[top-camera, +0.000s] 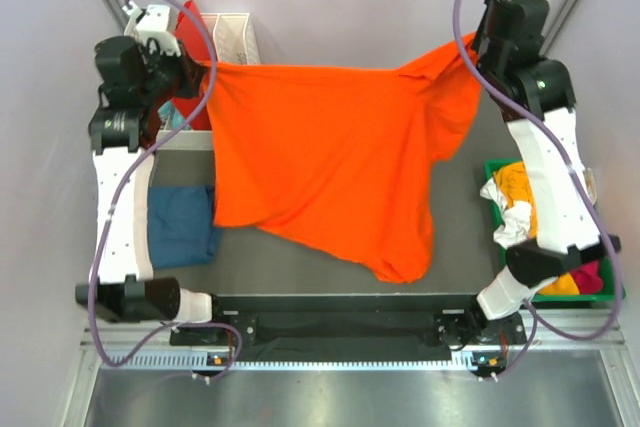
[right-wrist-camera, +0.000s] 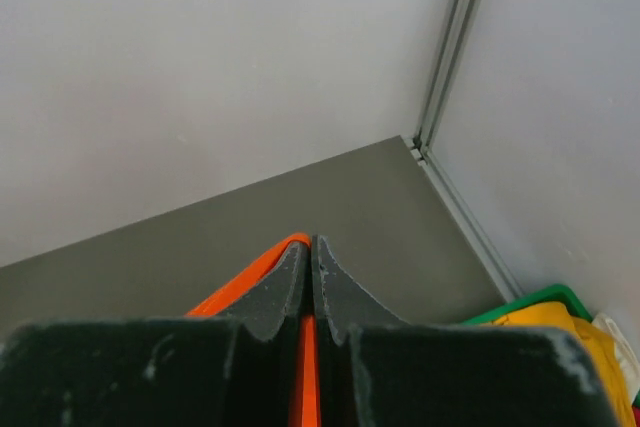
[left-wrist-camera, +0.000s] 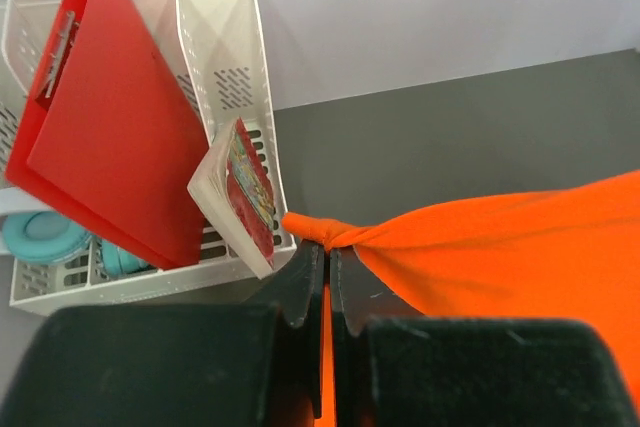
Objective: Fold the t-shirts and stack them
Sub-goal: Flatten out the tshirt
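Note:
A bright orange t-shirt (top-camera: 330, 162) hangs stretched above the table between both arms. My left gripper (top-camera: 200, 69) is shut on its far left corner, where the orange cloth (left-wrist-camera: 480, 247) bunches at the fingertips of that gripper (left-wrist-camera: 328, 247). My right gripper (top-camera: 478, 42) is shut on the far right corner; an orange edge (right-wrist-camera: 250, 277) shows beside its closed jaws (right-wrist-camera: 311, 243). A folded dark teal-blue t-shirt (top-camera: 183, 225) lies at the table's left. Yellow, white and pink t-shirts (top-camera: 518, 197) sit in the green bin (top-camera: 492, 169).
A white rack (left-wrist-camera: 225, 67) at the far left holds a red plastic board (left-wrist-camera: 110, 127), a thin booklet (left-wrist-camera: 245, 192) and teal lids (left-wrist-camera: 40, 237). The walls and a metal corner post (right-wrist-camera: 450, 47) stand close behind both grippers.

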Action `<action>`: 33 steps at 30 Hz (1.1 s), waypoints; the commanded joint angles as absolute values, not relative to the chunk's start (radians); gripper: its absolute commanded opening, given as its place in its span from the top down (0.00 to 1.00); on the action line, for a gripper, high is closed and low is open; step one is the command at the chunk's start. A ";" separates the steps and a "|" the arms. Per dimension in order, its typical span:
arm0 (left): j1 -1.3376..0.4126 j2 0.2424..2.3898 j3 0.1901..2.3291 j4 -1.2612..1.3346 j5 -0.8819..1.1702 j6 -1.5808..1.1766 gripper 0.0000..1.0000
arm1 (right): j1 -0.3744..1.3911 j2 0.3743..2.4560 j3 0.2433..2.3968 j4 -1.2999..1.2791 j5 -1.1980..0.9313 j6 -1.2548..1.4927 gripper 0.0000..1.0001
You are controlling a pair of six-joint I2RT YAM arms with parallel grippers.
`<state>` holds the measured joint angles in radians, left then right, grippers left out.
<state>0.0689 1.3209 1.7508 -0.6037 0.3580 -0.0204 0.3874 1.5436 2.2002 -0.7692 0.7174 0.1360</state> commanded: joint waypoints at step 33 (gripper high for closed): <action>0.020 1.017 1.695 -0.515 0.351 -0.015 1.00 | 0.590 1.082 2.037 -0.606 0.870 -0.069 1.00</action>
<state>0.0162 1.1908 1.6398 -0.5095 0.3519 -0.0586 0.5369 1.1820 1.9388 -0.6022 0.7528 0.0086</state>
